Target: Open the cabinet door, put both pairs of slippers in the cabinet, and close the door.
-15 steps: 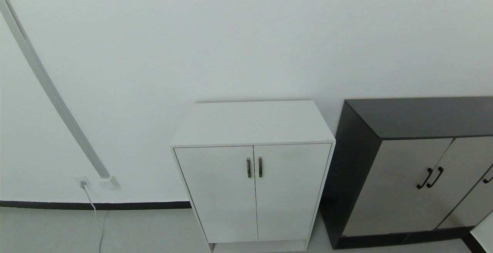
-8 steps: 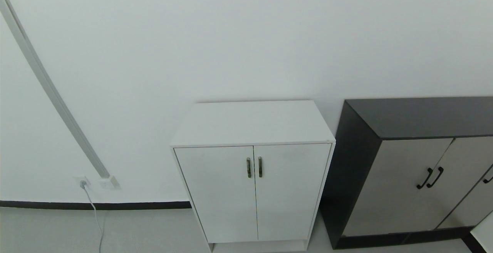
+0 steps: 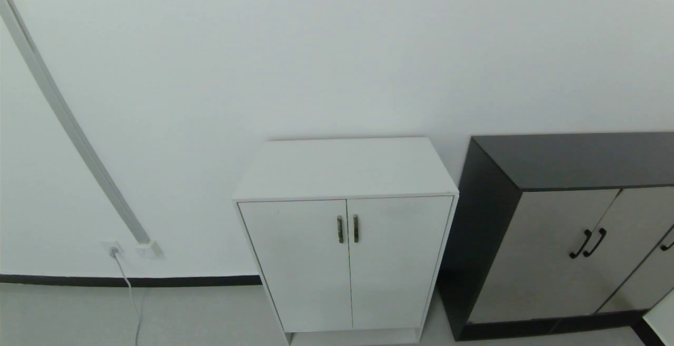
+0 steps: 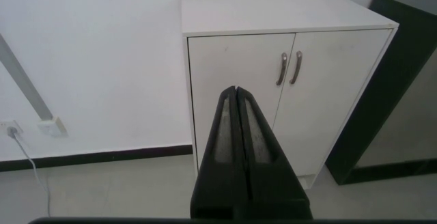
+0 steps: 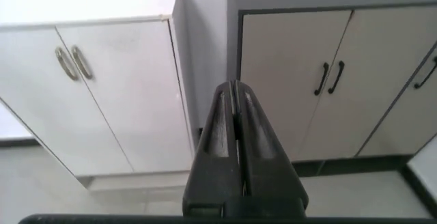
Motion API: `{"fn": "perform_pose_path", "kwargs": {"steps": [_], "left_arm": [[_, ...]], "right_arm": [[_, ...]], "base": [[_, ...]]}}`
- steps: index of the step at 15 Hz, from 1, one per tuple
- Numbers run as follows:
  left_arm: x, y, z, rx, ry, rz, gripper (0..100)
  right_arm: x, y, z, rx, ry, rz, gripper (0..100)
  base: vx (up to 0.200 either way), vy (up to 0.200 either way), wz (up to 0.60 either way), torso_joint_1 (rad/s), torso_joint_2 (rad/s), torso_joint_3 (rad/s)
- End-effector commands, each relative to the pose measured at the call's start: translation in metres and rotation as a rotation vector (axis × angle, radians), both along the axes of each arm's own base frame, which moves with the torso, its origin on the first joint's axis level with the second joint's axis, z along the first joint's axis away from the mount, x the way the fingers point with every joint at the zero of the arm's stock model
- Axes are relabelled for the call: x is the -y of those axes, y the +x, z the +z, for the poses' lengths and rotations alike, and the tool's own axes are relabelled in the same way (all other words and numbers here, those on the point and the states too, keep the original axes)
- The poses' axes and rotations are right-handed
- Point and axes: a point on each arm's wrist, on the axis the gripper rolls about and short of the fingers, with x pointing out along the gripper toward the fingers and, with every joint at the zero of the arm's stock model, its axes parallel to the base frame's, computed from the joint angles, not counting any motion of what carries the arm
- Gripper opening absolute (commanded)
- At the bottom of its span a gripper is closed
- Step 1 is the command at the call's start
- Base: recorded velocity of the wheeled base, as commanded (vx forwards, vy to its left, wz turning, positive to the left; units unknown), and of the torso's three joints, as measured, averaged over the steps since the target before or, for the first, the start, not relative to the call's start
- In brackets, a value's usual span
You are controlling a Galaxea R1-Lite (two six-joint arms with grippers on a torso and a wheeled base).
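Against the wall (image 3: 337, 46), white cabinet (image 3: 345, 169), two shut doors (image 3: 300, 267), paired metal handles (image 3: 340, 229).

We read this as bare indoor room, closer to test space or plain office than lived-in home. Plain white wall (image 3: 316, 46), black skirting (image 3: 131, 281), pale grey floor (image 3: 200, 314). Surface cable duct (image 3: 77, 125) slants down to wall socket (image 3: 112, 250) with grey cord (image 3: 134, 298). Furniture we note: white cabinet (image 3: 342, 169), black cabinet (image 3: 574, 159) just beside it.
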Motion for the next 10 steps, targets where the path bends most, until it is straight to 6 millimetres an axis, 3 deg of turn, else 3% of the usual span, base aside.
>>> {"fn": "perform_pose_path", "kwargs": {"steps": [1,10], "left_arm": [[0.0000,0.0001,0.0000,-0.001,-0.001,0.000,0],[0.0000,0.0001,0.0000,-0.001,0.002,0.002,0]], "right_arm": [[0.0004,-0.0010,0.0000,0.016,0.019,-0.017,0],[0.0014,-0.0011,0.0003,0.020,0.025,-0.063,0]], "base": [[0.000,0.000,0.00,0.000,0.00,0.000],[0.000,0.000,0.00,0.000,0.00,0.000]]}}
